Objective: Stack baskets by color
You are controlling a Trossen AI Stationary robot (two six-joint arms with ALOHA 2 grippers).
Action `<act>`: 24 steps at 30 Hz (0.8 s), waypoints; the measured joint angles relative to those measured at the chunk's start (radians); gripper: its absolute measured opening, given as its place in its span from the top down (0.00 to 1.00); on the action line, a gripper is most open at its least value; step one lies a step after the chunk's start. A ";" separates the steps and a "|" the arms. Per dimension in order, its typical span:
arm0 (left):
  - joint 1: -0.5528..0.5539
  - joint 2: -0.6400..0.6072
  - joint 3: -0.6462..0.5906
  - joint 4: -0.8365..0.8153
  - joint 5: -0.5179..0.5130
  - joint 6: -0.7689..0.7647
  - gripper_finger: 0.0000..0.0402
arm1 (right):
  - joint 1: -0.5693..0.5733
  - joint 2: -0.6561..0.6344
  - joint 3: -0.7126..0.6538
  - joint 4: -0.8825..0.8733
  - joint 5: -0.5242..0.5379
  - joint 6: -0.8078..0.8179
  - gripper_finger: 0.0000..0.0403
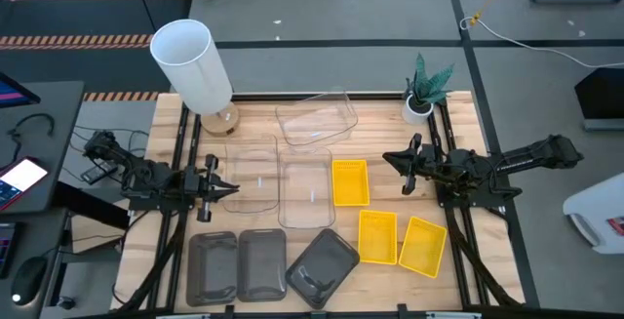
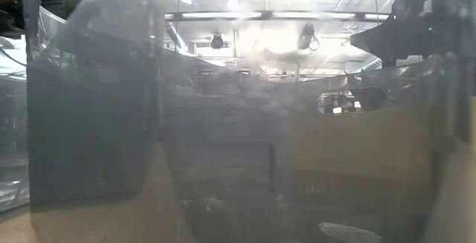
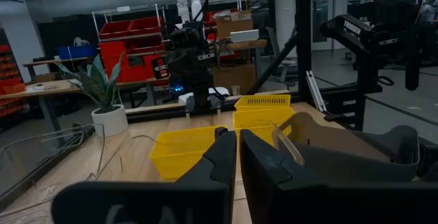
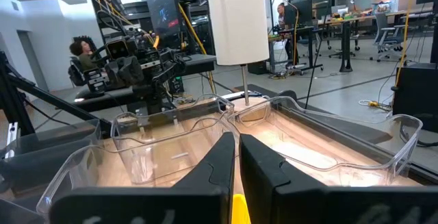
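1. No stack yet: clear baskets (image 1: 292,158) toward 12 o'clock, yellow baskets (image 1: 378,235) at 4, grey baskets (image 1: 261,263) at 6 on the surface (image 1: 380,132).
2. Left hand (image 1: 232,189) at 9 and right hand (image 1: 387,157) at 3, both pressed together, empty.

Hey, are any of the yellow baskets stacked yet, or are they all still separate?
All separate. The three yellow baskets each lie flat on the table, none nested in another.
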State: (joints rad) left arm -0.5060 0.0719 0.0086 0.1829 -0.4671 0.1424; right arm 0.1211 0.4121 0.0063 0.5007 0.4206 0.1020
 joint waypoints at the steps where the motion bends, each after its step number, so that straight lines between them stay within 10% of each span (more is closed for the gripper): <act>1: 0.000 0.000 0.000 0.000 0.000 0.000 0.94 | 0.000 0.000 0.000 0.000 0.000 0.000 0.93; 24: 0.000 0.000 0.000 0.000 0.000 0.000 0.92 | 0.000 0.000 0.000 0.000 0.000 0.000 0.93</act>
State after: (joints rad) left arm -0.5059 0.0717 0.0086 0.1829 -0.4667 0.1421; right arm 0.1210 0.4119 0.0065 0.5005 0.4206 0.1018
